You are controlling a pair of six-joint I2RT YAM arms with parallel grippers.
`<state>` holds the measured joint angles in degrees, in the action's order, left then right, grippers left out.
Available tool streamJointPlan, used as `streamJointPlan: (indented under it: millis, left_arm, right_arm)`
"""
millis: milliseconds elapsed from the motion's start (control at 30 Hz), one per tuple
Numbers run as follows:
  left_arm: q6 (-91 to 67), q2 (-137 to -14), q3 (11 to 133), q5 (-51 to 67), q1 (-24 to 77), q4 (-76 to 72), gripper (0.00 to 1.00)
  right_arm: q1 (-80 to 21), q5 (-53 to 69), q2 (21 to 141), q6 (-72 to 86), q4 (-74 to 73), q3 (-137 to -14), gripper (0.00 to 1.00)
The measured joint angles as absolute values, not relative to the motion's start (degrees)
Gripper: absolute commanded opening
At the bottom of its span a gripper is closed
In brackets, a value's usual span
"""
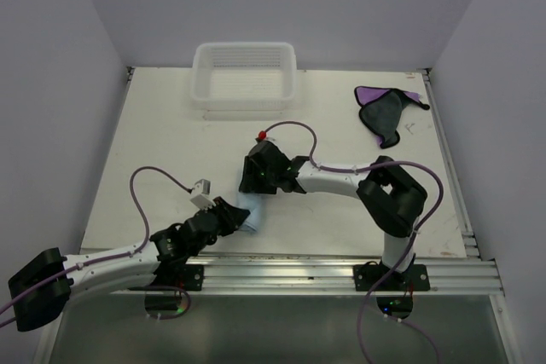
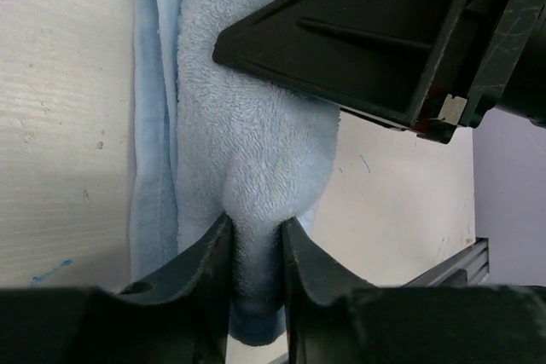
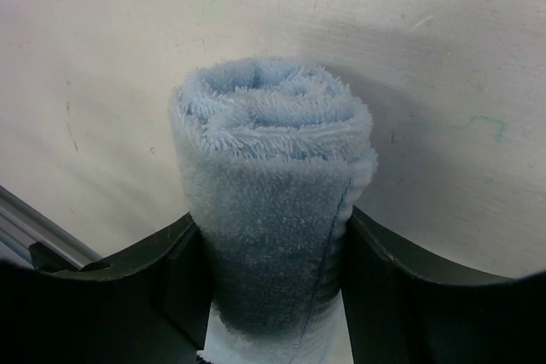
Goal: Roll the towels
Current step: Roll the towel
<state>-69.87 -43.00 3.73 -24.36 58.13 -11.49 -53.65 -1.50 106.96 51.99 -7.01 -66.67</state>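
Your right gripper (image 3: 271, 236), half open, clasps the rolled blue towel (image 3: 271, 134) at the near middle of the table (image 1: 171, 125), and your left gripper (image 2: 256, 232), nearly closed, pinches a fold of it; it looks soft, light and springy, so hold it across the roll's sides or it may unfurl.

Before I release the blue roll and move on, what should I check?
1. Roll formed: ok, blue towel shows a spiral end.
2. Grip by right fingers: ok, touching both sides.
3. Grip by left fingers: ok, pinching a fold of it.
4. Tail tucked: not ok, a flat strip lies beside the roll.
5. Second roll: not ok, purple towel lies crumpled far right.
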Motion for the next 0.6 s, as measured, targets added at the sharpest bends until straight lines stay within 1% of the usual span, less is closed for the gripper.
streamJointPlan:
  millis: [33, 133, 333, 567, 600]
  left_arm:
    - [-69.63, -43.0, 3.73, -24.36, 58.13, -11.44, 0.42]
    - [-68.62, -43.0, 3.7, -24.29, 58.13, -11.11, 0.53]
    - [-65.28, -42.46, 3.68, -24.56, 58.08, -9.13, 0.61]
    - [-58.81, -41.89, 6.26, -25.56, 58.08, -5.21, 0.64]
    - [-57.93, -41.76, 6.76, -25.71, 58.08, -4.69, 0.68]
  right_arm:
    - [-53.76, -1.98, 107.09, 51.92, -7.9, -67.2, 0.53]
    - [-53.98, -3.11, 107.7, 51.92, -10.87, -69.1, 0.51]
    - [-54.43, -5.58, 108.29, 52.03, -15.99, -71.75, 0.5]
    - [-54.65, -8.25, 109.08, 52.56, -22.5, -75.18, 0.49]
    - [-54.65, -8.67, 109.3, 52.56, -23.44, -75.83, 0.49]
